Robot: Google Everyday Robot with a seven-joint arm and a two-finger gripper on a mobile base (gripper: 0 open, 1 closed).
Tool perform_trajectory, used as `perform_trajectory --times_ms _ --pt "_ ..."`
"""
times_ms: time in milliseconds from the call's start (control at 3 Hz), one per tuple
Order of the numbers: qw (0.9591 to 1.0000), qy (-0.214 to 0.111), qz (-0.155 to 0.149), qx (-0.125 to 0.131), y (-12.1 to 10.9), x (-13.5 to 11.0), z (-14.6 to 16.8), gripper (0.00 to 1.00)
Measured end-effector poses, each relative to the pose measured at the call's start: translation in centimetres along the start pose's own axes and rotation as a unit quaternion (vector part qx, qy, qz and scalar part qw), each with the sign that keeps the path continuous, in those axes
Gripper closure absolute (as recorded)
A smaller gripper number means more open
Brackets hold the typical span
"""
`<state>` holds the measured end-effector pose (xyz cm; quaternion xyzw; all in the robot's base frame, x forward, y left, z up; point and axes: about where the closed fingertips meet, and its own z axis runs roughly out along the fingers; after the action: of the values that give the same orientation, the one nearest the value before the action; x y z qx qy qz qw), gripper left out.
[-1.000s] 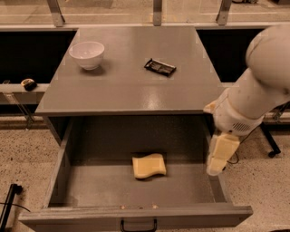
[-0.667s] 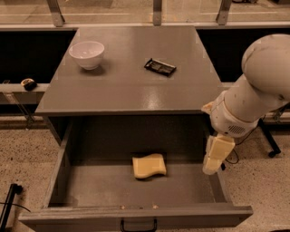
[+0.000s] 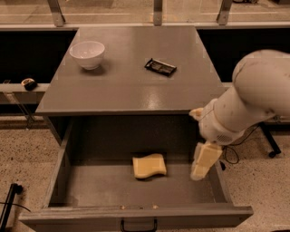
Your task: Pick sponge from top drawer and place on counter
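Observation:
The pale yellow sponge lies flat on the floor of the open top drawer, near the middle. The drawer is pulled out from under the grey counter, with its dark handle at the front. My gripper hangs from the white arm over the right side of the drawer, to the right of the sponge and apart from it. It holds nothing.
A white bowl stands at the counter's back left. A small dark flat packet lies at the back middle. A railing runs behind the counter. Speckled floor lies on both sides.
The arm and gripper have moved left, further in over the right side of the drawer and closer to the sponge. The sponge has not moved.

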<state>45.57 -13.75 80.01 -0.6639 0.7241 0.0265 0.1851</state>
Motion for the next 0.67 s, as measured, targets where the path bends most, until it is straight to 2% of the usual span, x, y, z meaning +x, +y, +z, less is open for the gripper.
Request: perform_trajectory --times_ms 333,667 --pt "0.9965 -0.051 -0.064 0.015 3.0 -4.6 3.5 0.0" --pt "0.9904 -0.078 -0.112 0.015 4.3 -7.9 7.3 0.0"
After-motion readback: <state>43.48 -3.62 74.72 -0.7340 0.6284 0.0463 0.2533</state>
